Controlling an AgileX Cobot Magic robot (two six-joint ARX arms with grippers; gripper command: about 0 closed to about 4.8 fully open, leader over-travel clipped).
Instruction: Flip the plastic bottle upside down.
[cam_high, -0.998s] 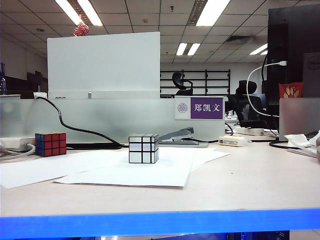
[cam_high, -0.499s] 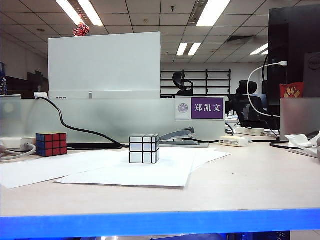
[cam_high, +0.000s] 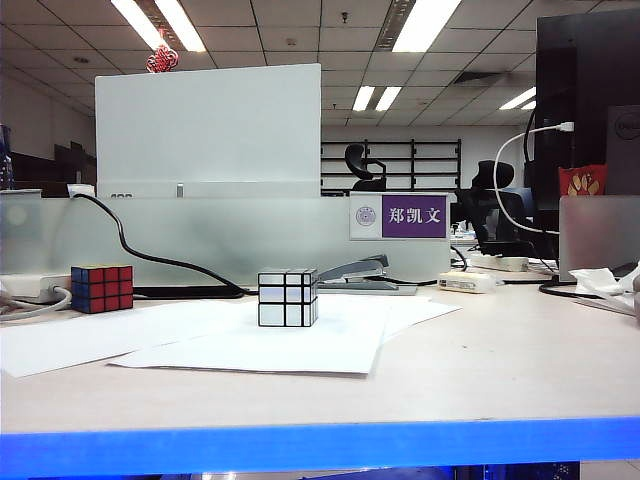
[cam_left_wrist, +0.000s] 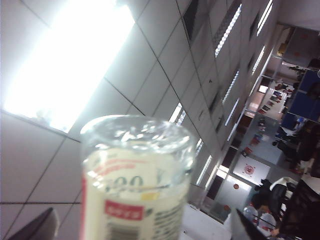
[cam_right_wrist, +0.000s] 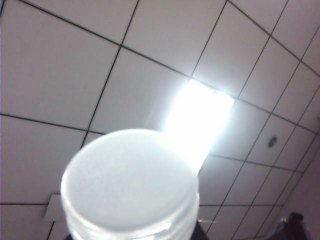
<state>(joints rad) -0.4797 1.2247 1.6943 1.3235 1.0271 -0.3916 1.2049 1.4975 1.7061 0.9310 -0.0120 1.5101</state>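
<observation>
**Bottle's side faced one wrist camera, white cap faced the other**

Clear plastic filled the lower middle of the left wrist view: the plastic bottle (cam_left_wrist: 137, 180), seen from the side, its cream-white label with red print running off the lower edge of the frame. Ceiling panels and strip lights lay behind it, so that camera looked upward. Two dark finger tips (cam_left_wrist: 32, 227) showed at the lower corners, one on each side of the bottle and spread wide. They were not pressing on it.

The right wrist view showed the same bottle from its cap end: the white cap (cam_right_wrist: 130, 182) low in the frame, again against ceiling. Only dark bits of the right gripper's fingers were visible there, beside the cap; it was partly closed on the bottle.

The exterior view held neither arm nor bottle (both apparently outside the frame). It showed only the desk (cam_high: 480, 370) with white paper sheets (cam_high: 300, 340), a silver cube (cam_high: 287, 298) at centre, a coloured cube (cam_high: 101, 288) at left and a stapler (cam_high: 362, 275) behind.

Judgement: the long axis ran up the left wrist picture, base towards the left gripper, cap towards the right gripper. The bottle seemed carried by the right gripper alone. The right arm bore it, and hence should turn it.
</observation>
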